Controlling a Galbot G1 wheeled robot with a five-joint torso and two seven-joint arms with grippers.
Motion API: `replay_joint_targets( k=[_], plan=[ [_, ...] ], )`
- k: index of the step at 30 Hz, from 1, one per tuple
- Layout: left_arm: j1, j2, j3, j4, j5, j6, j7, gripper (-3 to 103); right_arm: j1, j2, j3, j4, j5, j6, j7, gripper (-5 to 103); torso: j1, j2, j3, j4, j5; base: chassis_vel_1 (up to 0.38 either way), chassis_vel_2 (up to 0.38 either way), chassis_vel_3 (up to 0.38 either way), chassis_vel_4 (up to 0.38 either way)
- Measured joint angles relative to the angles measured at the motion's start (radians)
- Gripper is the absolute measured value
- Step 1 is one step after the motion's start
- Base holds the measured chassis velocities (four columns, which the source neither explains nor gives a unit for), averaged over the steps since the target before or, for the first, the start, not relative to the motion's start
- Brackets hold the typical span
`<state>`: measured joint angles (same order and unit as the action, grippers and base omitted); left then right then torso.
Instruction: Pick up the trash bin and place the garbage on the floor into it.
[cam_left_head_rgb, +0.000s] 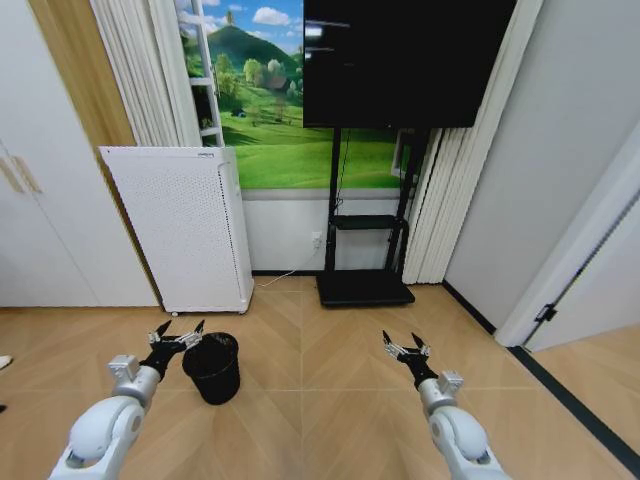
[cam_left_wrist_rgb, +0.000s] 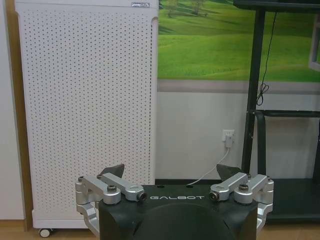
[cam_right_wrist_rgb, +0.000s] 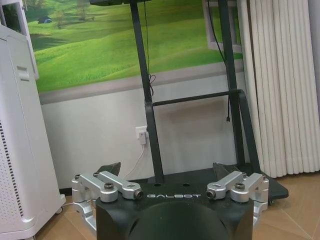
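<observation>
Black and light, the trash bin (cam_left_head_rgb: 212, 366) stands on the floor (cam_left_head_rgb: 320, 400) just beside the left pincer (cam_left_head_rgb: 178, 333), whose fingers are spread apart like the right pincer's (cam_left_head_rgb: 405, 344), so an off-centre approach is judged likely to tip it.

The trash bin (cam_left_head_rgb: 212, 366) stands upright on the floor (cam_left_head_rgb: 320, 400) and serves as the landmark. Behind it, against the wall, stands the perforated appliance (cam_left_head_rgb: 185, 226). The TV stand (cam_left_head_rgb: 364, 270) is behind the bin and to its right, with the screen (cam_left_head_rgb: 400, 60) mounted above the stand base. The left gripper (cam_left_head_rgb: 178, 334) sits just beside the bin's left rim, jaws spread; contact cannot be confirmed. The right gripper (cam_left_head_rgb: 405, 345) hangs well to the bin's right, jaws likewise spread.
</observation>
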<state>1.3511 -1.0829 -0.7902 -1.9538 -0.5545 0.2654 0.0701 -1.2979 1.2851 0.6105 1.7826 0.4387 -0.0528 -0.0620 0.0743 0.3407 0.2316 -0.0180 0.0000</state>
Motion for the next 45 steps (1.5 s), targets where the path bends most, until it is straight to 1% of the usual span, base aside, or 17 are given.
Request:
replay_joint_targets(
  k=[8,9,11,12,13,14,15,17,19,20,24,28,38,45],
  plan=[
    [0.004,0.004,-0.006,-0.007,-0.006,0.005,-0.005,100,0.002,0.004,-0.001,0.003,-0.007,0.001,0.006,100,0.008,0.027,0.018,0.0000,0.0000,0.000,0.000,0.000,0.000],
    [0.003,0.006,-0.006,-0.010,-0.006,0.007,-0.007,100,0.004,0.005,-0.001,0.003,-0.009,0.002,0.006,100,0.011,0.035,0.024,0.0000,0.0000,0.000,0.000,0.000,0.000],
    [0.002,0.007,-0.006,-0.010,-0.006,0.008,-0.007,100,0.004,0.005,-0.001,0.003,-0.009,0.002,0.006,100,0.012,0.037,0.026,0.0000,0.0000,0.000,0.000,0.000,0.000],
    [0.000,0.010,-0.006,-0.011,-0.006,0.009,-0.008,100,0.006,0.006,-0.001,0.003,-0.011,0.003,0.007,100,0.015,0.046,0.032,0.0000,0.0000,0.000,0.000,0.000,0.000],
    [0.000,0.013,-0.006,-0.012,-0.006,0.009,-0.004,100,0.007,0.006,0.000,0.003,-0.013,0.005,0.007,100,0.017,0.052,0.035,0.0000,0.0000,0.000,0.000,0.000,0.000],
    [-0.001,0.017,-0.005,-0.012,-0.006,0.010,0.012,100,0.007,0.006,0.000,0.001,-0.017,0.010,0.007,100,0.019,0.059,0.040,0.0001,0.0000,0.000,0.000,0.000,0.000],
    [-0.001,0.017,-0.005,-0.012,-0.006,0.010,0.012,100,0.007,0.006,0.000,0.001,-0.017,0.010,0.007,100,0.019,0.059,0.040,0.0001,0.0000,0.000,0.000,0.000,0.000],
    [-0.007,0.023,-0.001,-0.003,-0.007,0.010,0.043,100,0.008,0.007,0.000,-0.008,-0.027,0.019,0.006,100,0.023,0.070,0.047,0.0000,0.0001,0.000,0.000,0.000,0.000],
    [-0.009,0.025,0.001,0.000,-0.007,0.010,0.052,100,0.008,0.007,0.000,-0.010,-0.029,0.021,0.006,100,0.025,0.074,0.050,0.0000,0.0000,0.000,0.000,0.000,0.000],
    [-0.014,0.029,0.004,0.003,-0.006,0.010,0.068,100,0.008,0.008,0.000,-0.011,-0.032,0.023,0.006,100,0.028,0.082,0.054,0.0000,0.0000,0.000,0.000,0.000,0.000],
    [-0.023,0.040,0.010,0.003,0.002,0.007,0.085,100,0.008,0.009,0.000,-0.013,-0.034,0.025,0.006,100,0.034,0.098,0.064,0.0000,0.0000,0.000,0.000,0.000,0.000],
    [-0.033,0.048,0.015,0.002,0.003,0.007,0.084,100,0.008,0.011,-0.001,-0.014,-0.035,0.025,0.006,100,0.039,0.112,0.073,0.0000,0.0000,0.000,0.000,0.000,0.000],
    [-0.038,0.055,0.012,0.000,-0.009,0.013,0.054,100,0.012,0.005,-0.001,-0.013,-0.036,0.023,0.006,100,0.056,0.156,0.100,0.0000,0.0000,0.000,0.000,0.000,0.000],
    [-0.036,0.057,0.010,-0.001,-0.011,0.016,0.053,100,0.013,0.004,-0.004,-0.012,-0.035,0.019,0.006,100,0.065,0.181,0.116,0.0000,0.0000,0.000,0.000,0.000,0.000]
  ],
)
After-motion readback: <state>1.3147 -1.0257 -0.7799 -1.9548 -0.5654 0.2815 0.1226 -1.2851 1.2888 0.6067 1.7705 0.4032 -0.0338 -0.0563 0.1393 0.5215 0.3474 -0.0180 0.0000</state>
